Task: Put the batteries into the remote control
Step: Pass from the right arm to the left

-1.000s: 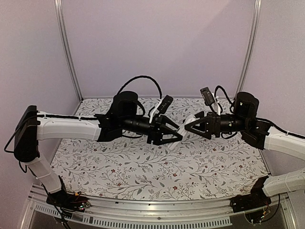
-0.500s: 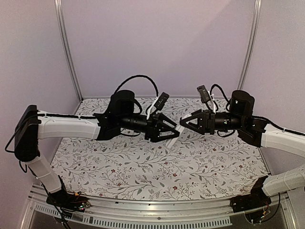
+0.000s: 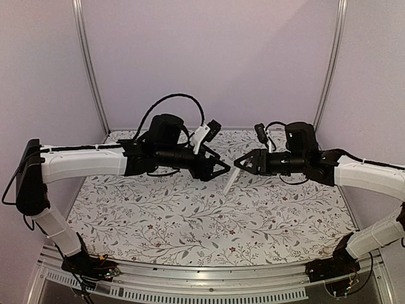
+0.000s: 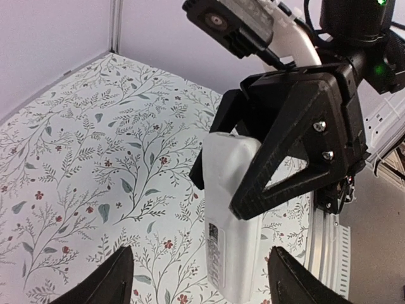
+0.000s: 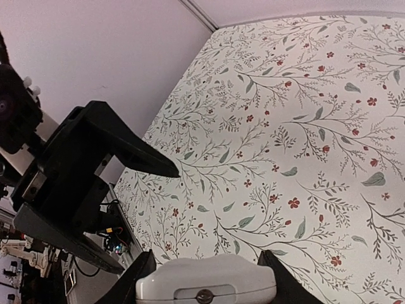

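A table (image 3: 190,221) whose white top is printed with grey-green sprigs and small red flowers fills the floor of a booth with plain pale lilac walls (image 3: 209,57). Two slim metal posts (image 3: 90,63) rise at the back corners, and a slotted aluminium rail (image 3: 209,278) runs along the table's near edge

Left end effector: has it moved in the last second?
Yes. The left end effector has drawn back leftward, toward the left corner post, leaving the remote control with the right end effector.
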Controlling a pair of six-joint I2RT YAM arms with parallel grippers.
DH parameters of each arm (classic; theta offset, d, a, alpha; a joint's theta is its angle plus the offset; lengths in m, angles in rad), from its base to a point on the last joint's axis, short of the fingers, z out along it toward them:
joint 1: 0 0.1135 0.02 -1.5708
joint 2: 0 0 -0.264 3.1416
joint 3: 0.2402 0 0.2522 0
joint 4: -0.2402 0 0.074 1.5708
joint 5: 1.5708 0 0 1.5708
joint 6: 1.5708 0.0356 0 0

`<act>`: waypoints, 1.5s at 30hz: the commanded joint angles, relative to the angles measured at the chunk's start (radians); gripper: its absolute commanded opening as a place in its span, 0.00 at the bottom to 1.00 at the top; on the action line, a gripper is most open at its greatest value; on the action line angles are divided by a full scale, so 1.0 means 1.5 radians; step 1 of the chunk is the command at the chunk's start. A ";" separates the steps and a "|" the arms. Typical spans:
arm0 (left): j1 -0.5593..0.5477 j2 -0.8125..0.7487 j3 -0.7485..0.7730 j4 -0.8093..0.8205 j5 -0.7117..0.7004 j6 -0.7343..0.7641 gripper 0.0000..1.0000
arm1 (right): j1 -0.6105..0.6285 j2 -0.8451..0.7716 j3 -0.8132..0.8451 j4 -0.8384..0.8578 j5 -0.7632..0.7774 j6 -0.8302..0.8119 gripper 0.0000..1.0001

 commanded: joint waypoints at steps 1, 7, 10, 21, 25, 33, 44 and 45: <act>-0.048 0.057 0.054 -0.125 -0.090 0.075 0.72 | -0.003 0.041 0.037 -0.055 0.079 0.049 0.19; -0.075 0.120 0.117 -0.148 -0.143 0.087 0.70 | -0.002 0.073 0.053 -0.075 0.079 0.064 0.19; -0.079 0.156 0.162 -0.188 -0.181 0.090 0.68 | -0.002 0.084 0.054 -0.075 0.072 0.072 0.20; -0.080 0.212 0.203 -0.211 -0.222 0.070 0.46 | -0.002 0.105 0.064 -0.072 0.068 0.100 0.21; -0.079 0.215 0.203 -0.212 -0.200 0.059 0.34 | -0.002 0.110 0.067 -0.070 0.061 0.105 0.26; -0.046 0.177 0.140 -0.170 -0.153 -0.006 0.23 | -0.017 0.106 0.065 -0.073 0.048 0.109 0.62; 0.082 0.144 -0.041 0.009 0.023 -0.213 0.23 | -0.083 0.052 -0.003 -0.084 0.035 0.089 0.93; 0.090 0.151 -0.048 0.023 0.037 -0.228 0.24 | -0.086 0.049 -0.007 -0.084 0.032 0.087 0.93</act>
